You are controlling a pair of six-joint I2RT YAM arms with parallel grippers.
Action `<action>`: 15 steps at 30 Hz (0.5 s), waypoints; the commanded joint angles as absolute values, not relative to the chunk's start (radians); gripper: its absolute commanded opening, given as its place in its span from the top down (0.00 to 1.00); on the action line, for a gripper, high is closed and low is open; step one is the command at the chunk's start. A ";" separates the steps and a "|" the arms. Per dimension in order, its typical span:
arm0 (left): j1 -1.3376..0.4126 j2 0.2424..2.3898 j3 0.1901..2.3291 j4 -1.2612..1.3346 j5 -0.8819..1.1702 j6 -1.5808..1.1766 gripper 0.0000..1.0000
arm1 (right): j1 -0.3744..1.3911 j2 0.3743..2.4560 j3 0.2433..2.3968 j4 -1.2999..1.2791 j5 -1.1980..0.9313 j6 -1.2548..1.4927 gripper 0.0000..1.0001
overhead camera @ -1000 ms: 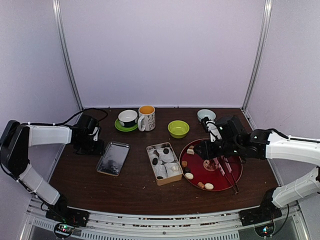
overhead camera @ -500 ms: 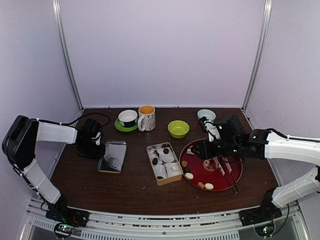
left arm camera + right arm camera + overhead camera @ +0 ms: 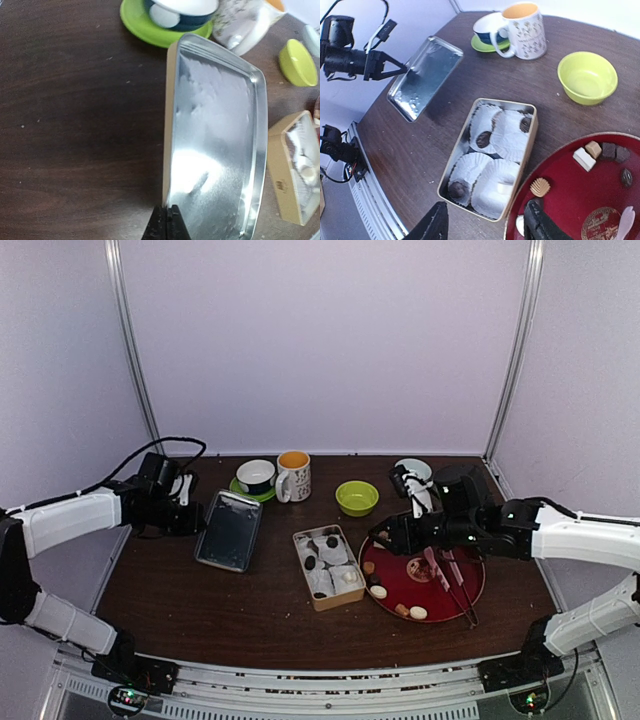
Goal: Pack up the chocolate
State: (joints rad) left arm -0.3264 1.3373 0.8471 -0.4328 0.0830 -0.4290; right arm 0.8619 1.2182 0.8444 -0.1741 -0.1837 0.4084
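The tin lid (image 3: 215, 145) is clamped by the left gripper (image 3: 166, 225), lower centre. The right gripper (image 3: 485, 227) is spread apart near the chocolates (image 3: 609, 150) on the red plate (image 3: 570, 200).

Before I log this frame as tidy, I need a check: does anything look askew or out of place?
Only the silver lid: the left gripper pinches one edge and holds it tilted, seemingly partly raised off the table, apart from the open tin. Nothing looks spilled or damaged.

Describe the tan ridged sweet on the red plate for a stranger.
Start at the round dark-red plate, right of the open rectangular tin. On its edge nearest the tin lies one tan sweet, the only fan-shaped, ridged piece there.
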 commanded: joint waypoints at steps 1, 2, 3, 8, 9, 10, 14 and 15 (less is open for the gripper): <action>-0.361 1.231 0.925 -0.423 0.292 -0.473 1.00 | 0.950 1.164 0.866 -0.073 -0.202 0.229 0.45; -0.369 1.216 0.940 -0.423 0.317 -0.478 1.00 | 0.972 1.169 0.880 -0.079 -0.175 0.176 0.43; -0.374 1.206 0.953 -0.423 0.349 -0.480 1.00 | 0.990 1.181 0.896 -0.087 -0.152 0.125 0.41; -0.390 1.202 1.049 -0.443 0.517 -0.509 1.00 | 1.045 1.245 0.999 -0.156 -0.044 -0.146 0.31; -0.396 1.213 1.066 -0.449 0.538 -0.509 1.00 | 1.053 1.250 1.015 -0.167 -0.027 -0.208 0.26; -0.405 1.224 1.080 -0.452 0.580 -0.509 1.00 | 1.068 1.256 1.033 -0.179 0.002 -0.291 0.18; -0.436 1.278 1.120 -0.445 0.739 -0.540 1.00 | 1.120 1.259 1.058 -0.122 0.169 -0.496 0.18; -0.444 1.284 1.128 -0.448 0.759 -0.552 1.00 | 1.137 1.252 1.042 -0.087 0.199 -0.575 0.18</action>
